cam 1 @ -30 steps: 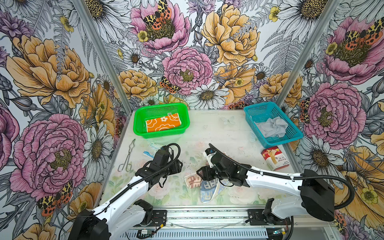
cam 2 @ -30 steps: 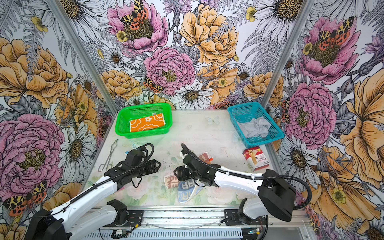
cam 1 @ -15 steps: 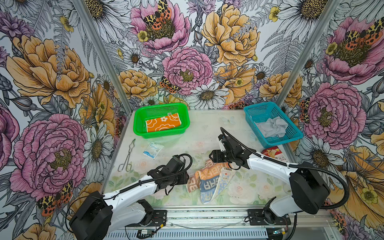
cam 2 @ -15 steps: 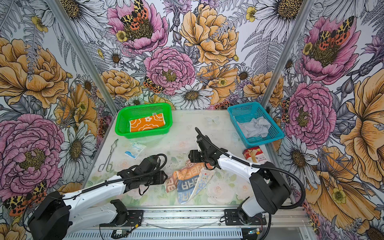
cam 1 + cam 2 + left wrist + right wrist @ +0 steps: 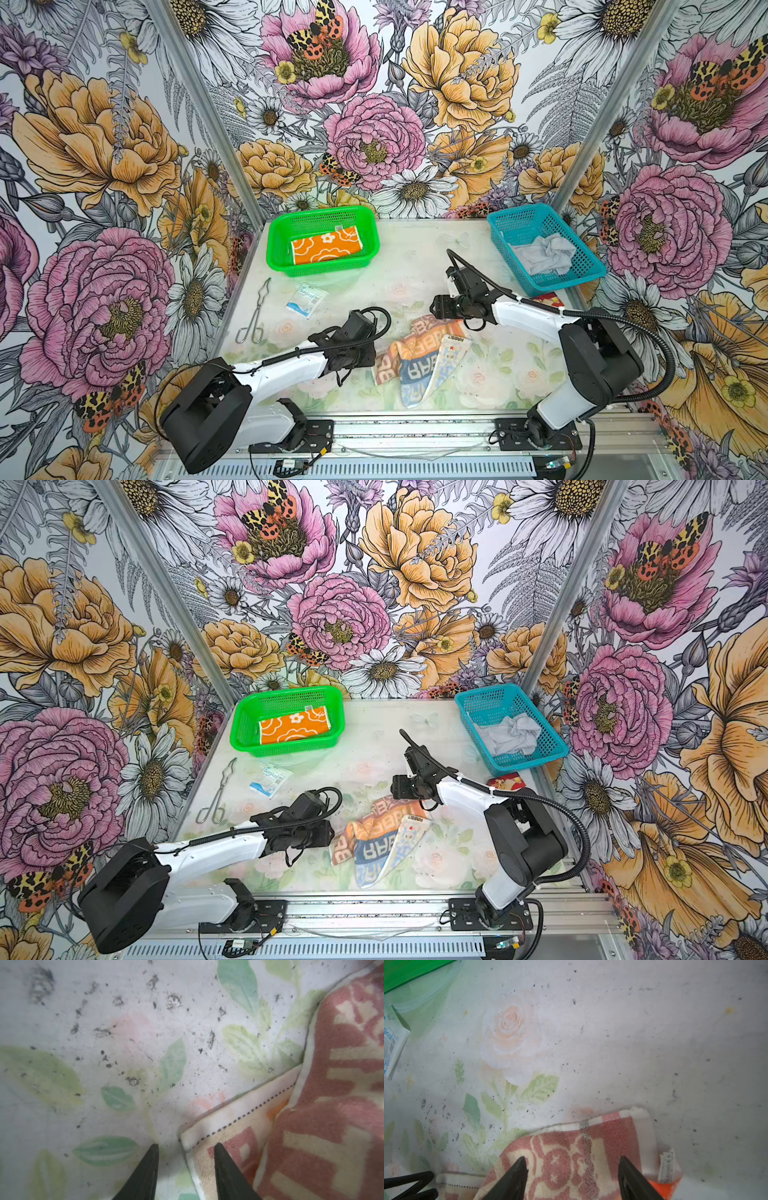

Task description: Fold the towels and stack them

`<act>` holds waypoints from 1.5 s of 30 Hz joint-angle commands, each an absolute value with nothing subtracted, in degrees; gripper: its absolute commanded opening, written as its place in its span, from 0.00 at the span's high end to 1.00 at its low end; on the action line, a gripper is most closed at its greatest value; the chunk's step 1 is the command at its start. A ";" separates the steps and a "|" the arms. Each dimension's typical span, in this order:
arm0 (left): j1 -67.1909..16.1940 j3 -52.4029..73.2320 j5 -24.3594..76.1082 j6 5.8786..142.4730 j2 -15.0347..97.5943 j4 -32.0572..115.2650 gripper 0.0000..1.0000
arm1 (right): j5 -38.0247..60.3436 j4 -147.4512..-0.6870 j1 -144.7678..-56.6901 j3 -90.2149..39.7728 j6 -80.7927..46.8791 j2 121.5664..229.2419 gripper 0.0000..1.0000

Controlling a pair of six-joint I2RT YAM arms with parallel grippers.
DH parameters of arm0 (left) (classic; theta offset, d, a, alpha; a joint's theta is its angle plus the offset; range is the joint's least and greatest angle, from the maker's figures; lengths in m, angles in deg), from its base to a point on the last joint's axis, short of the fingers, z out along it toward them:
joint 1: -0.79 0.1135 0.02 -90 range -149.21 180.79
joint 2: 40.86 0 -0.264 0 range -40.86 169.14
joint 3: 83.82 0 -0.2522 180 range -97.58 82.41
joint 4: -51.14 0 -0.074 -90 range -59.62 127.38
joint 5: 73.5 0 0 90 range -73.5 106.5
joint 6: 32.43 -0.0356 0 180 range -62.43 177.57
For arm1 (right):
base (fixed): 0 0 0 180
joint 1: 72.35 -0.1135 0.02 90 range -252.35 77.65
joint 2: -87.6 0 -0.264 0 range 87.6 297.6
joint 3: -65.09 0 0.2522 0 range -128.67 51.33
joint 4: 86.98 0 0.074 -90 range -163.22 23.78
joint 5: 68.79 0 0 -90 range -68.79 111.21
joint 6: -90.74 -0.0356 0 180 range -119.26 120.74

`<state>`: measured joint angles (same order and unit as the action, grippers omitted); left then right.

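Bimanual towel-folding scene, seen from above and from both wrists. The lettered towel [image 5: 419,357], with red, orange and blue panels, lies rumpled and partly doubled over on the worktop [image 5: 415,257], near the middle of its front edge, with one pale corner turned up. The left gripper [image 5: 185,1147] is low at the towel's left corner. Its jaws are parted, one fingertip [image 5: 220,1159] over the stitched hem and the other over bare worktop, and nothing is clamped. The right gripper [image 5: 572,1159] is above the towel's far, red edge. Its jaws are spread wide and released, and the cloth shows between them. The orange towel [image 5: 326,249], printed with white flower outlines, lies folded flat inside the green basket [image 5: 270,249] at the far left corner. The grey towel [image 5: 544,257] lies crumpled in the blue basket [image 5: 565,282] at the far right corner. Near the left edge are metal tweezers [image 5: 255,316] and, beside them, a white-blue sachet [image 5: 305,299]. A red-white carton [image 5: 546,298] lies at the right edge, just in front of the blue basket and partly hidden by the right arm.
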<state>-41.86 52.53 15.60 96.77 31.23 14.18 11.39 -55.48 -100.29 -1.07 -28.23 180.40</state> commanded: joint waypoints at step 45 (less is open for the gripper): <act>-39.37 49.85 -5.81 89.59 2.25 10.13 1.00 | 4.75 -53.30 -98.19 -17.42 -21.43 198.67 0.69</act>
<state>-39.57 51.17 -4.14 92.49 4.28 7.06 5.77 -52.90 -98.26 -15.78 -22.63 197.23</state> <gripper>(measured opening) 0.046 0.390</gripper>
